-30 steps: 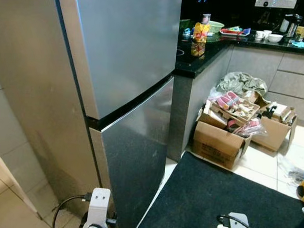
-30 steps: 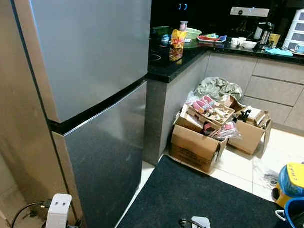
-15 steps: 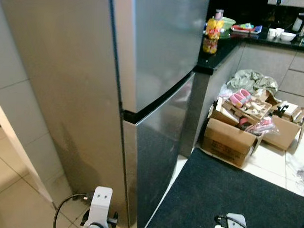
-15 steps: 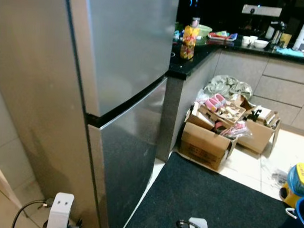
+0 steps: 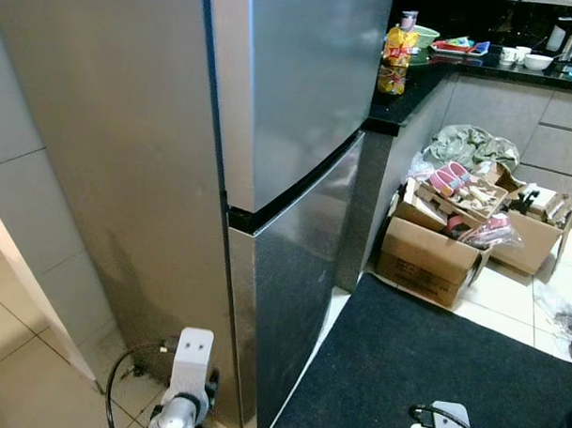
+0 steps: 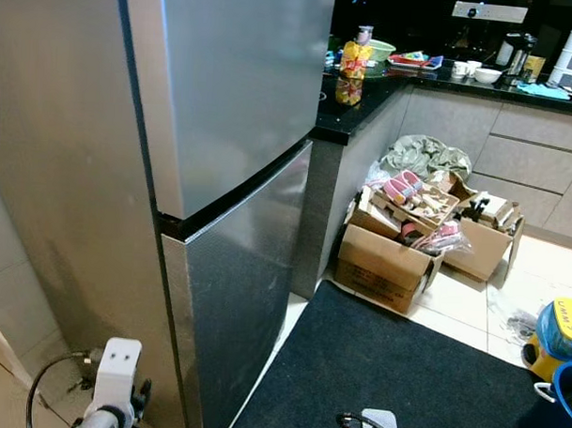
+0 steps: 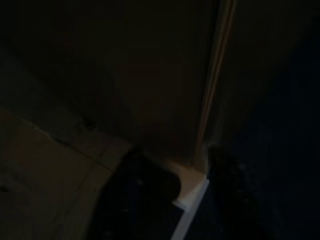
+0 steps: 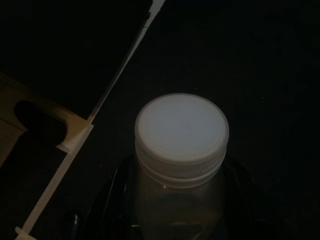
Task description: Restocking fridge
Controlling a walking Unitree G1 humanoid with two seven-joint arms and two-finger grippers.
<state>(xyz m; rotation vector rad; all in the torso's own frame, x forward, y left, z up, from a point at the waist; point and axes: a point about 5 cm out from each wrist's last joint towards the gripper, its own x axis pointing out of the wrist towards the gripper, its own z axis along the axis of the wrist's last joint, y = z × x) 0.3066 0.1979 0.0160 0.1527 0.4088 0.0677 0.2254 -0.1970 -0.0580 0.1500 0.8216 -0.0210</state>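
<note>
- Stainless-look fridge (image 5: 270,129) is seen more from its side than a second ago; the whole view has shifted, so that is the camera turning and stepping, not the fridge moving.
- Both fridge doors read as shut, with the dark seam between the upper and lower door unbroken.
- Means for the task: the approach looks about done and the door pull comes next; nothing is stocked yet.
- Right end effector (image 8: 175,200) has its black fingers clamped either side of a clear bottle (image 8: 181,165) with a white screw cap; it hangs low over the dark mat (image 5: 431,369).
- Left end effector (image 7: 172,195) hangs low by the fridge's bottom corner and holds nothing; its fingers stand apart in a very dark view.
- Black table (image 5: 413,82) beyond the fridge carries a yellow-labelled jar (image 5: 397,53), bowls and cups.
- Cardboard boxes (image 5: 425,261) stand on the floor beside the table's base.
- Writing: there is print on the front box but it is too small to read; nothing legible on the bottle's cap.
</note>
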